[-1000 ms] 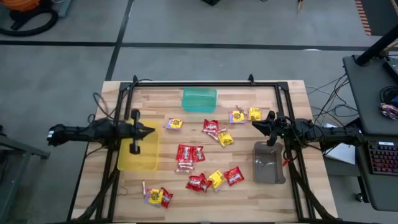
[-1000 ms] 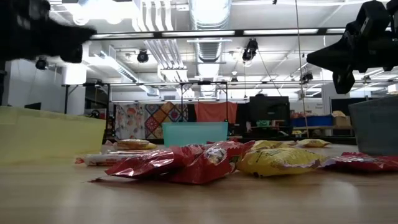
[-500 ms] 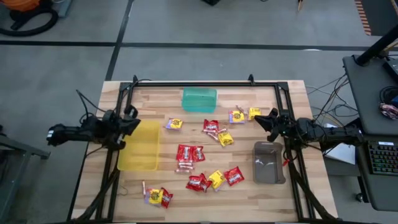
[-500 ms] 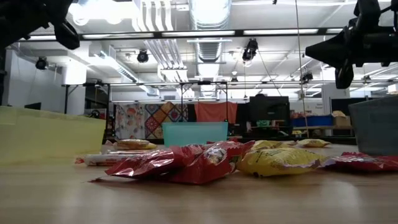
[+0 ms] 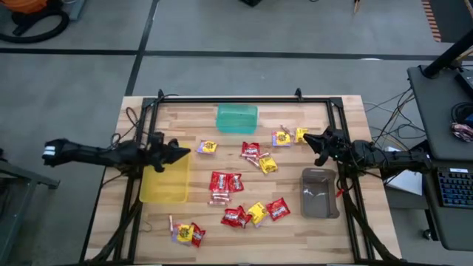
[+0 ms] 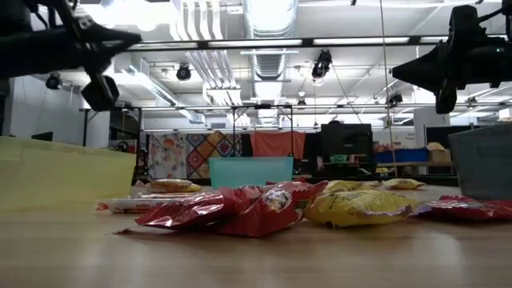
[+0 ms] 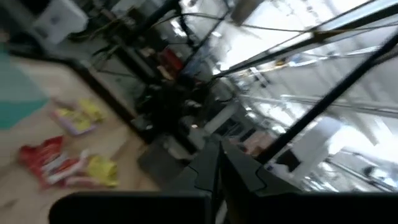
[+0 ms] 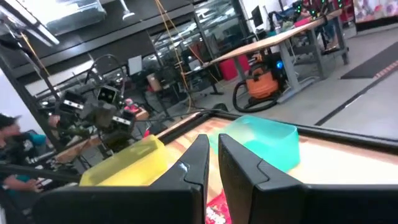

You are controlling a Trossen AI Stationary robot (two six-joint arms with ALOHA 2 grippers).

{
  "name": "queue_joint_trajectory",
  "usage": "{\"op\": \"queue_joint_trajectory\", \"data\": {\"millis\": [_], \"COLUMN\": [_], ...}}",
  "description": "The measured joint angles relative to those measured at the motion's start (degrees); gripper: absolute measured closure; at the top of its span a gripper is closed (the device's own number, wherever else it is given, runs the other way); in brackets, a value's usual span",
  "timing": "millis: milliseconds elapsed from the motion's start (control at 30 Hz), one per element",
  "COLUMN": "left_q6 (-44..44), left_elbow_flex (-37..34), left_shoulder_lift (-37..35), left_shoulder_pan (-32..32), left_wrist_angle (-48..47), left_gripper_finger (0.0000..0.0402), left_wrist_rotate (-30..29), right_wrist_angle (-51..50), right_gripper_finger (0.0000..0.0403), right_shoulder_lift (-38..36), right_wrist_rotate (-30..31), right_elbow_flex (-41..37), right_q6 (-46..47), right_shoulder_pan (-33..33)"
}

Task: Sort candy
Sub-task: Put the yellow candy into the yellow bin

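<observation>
**Candy (image 5: 235, 183): loose wrapped sweets**

Scattered over the counter (image 5: 199, 229) between yellow tray (image 5: 168, 177) and grey tray (image 5: 319, 193). Likely light, crinkly, slippery; best pinched across a packet's middle. Left hand (image 5: 179, 152) closed, empty; right hand (image 5: 307, 140) nearly closed, empty.

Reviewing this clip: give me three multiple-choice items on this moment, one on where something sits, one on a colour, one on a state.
1. Where is the green tray?
A. Far edge, middle
B. Near left corner
C. Under the right arm

2. What colour is the tray on the left?
A. Grey
B. Yellow
C. Red

3. What is in the grey tray?
A. Red packets
B. Yellow packets
C. No candy that shows

Key: 1 A, it sits at the table's far edge in the high view. 2 B, the tray beneath the left gripper is yellow. 3 C, the candy lies loose on the table and the grey tray looks bare.
</observation>
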Motion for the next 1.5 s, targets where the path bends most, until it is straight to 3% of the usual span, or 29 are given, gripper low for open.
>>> {"op": "queue_joint_trajectory", "data": {"millis": [133, 300, 433, 567, 633, 900, 1300, 1500], "left_q6": [0.4, 7.6, 23.2, 29.4, 35.7, 51.3, 53.1, 57.0], "left_elbow_flex": [1.4, 9.5, 20.5, 30.9, 35.0, 44.5, 43.0, 43.0], "left_shoulder_lift": [5.5, 12.1, 18.0, 26.1, 30.0, 43.0, 51.8, 58.7], "left_shoulder_pan": [0.2, 0.2, 0.1, 0.2, 0.2, 0.6, 3.0, 7.7], "left_wrist_angle": [-1.6, -9.6, -30.2, -51.0, -55.0, -61.5, -57.6, -53.1], "left_gripper_finger": [0.0402, 0.0402, 0.0402, 0.0402, 0.0402, 0.0384, 0.0244, 0.0222], "left_wrist_rotate": [-1.9, -1.9, -3.4, -16.0, -17.0, -14.3, -11.3, -11.3], "right_wrist_angle": [0.4, 0.3, -0.3, -0.5, -0.8, -2.7, -4.8, -4.9], "right_gripper_finger": [0.0374, 0.0374, 0.0374, 0.0374, 0.0374, 0.0374, 0.0374, 0.0374], "right_shoulder_lift": [0.0, 0.0, 0.0, 0.0, 0.0, 0.1, 0.5, 0.5], "right_wrist_rotate": [3.1, 4.3, 4.3, 4.0, 3.8, 3.8, 3.8, 3.8], "right_elbow_flex": [0.0, 0.0, 0.0, 0.0, 0.0, 0.0, 0.2, 0.2], "right_q6": [-1.1, -1.3, -0.4, -0.2, 0.0, 0.0, 2.7, 2.6], "right_shoulder_pan": [0.0, 0.0, 0.0, 0.0, 0.0, 0.0, 0.0, 0.0]}}
